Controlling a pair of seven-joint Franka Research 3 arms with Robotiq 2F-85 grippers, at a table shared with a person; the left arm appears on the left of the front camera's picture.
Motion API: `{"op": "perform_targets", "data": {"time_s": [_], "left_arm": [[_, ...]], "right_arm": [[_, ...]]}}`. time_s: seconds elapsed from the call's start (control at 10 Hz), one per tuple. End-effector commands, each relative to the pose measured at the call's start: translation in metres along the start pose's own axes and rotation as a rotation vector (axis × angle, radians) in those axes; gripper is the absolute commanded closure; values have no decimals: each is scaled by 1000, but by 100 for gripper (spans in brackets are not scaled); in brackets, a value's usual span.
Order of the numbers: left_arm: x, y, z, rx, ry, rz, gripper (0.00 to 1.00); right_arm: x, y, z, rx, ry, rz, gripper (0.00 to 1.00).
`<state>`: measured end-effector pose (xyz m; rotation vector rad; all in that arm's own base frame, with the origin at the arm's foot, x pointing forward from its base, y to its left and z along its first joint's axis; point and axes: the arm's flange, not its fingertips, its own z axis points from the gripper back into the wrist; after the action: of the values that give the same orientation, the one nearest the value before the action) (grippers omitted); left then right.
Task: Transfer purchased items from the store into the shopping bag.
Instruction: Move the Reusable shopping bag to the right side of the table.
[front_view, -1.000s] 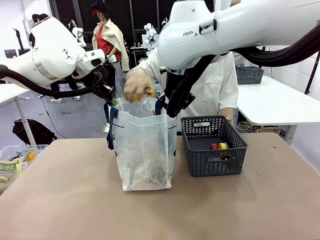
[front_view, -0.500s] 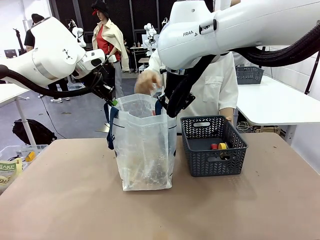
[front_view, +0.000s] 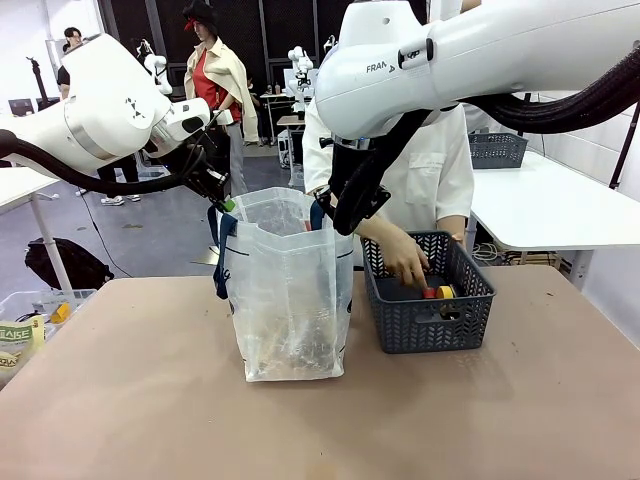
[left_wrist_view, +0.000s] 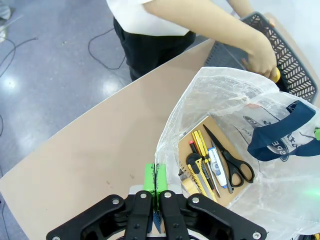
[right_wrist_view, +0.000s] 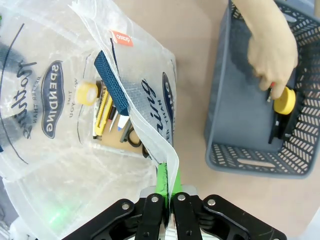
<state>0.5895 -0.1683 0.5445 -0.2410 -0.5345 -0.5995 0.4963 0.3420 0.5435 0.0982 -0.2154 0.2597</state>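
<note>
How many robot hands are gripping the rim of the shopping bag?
2. The left hand is shut on the rim of the shopping bag at its left side. The right hand is shut on the rim at its right side. None seems hidden.

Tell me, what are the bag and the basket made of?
The bag looks like thin, shiny plastic film: crinkled and see-through. The basket seems hard, matte grey plastic, moulded with lattice holes.

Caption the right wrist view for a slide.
The right gripper pinches the shopping bag rim while a person's hand reaches into the grey basket.
</note>
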Motion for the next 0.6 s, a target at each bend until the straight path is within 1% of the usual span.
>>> {"op": "perform_targets", "data": {"time_s": [0.0, 0.5], "left_arm": [[-1, 2, 1, 4, 1, -1, 100], [-1, 2, 1, 4, 1, -1, 100]], "right_arm": [[0, 0, 1, 11, -4, -3, 100], [0, 0, 1, 11, -4, -3, 100]]}}
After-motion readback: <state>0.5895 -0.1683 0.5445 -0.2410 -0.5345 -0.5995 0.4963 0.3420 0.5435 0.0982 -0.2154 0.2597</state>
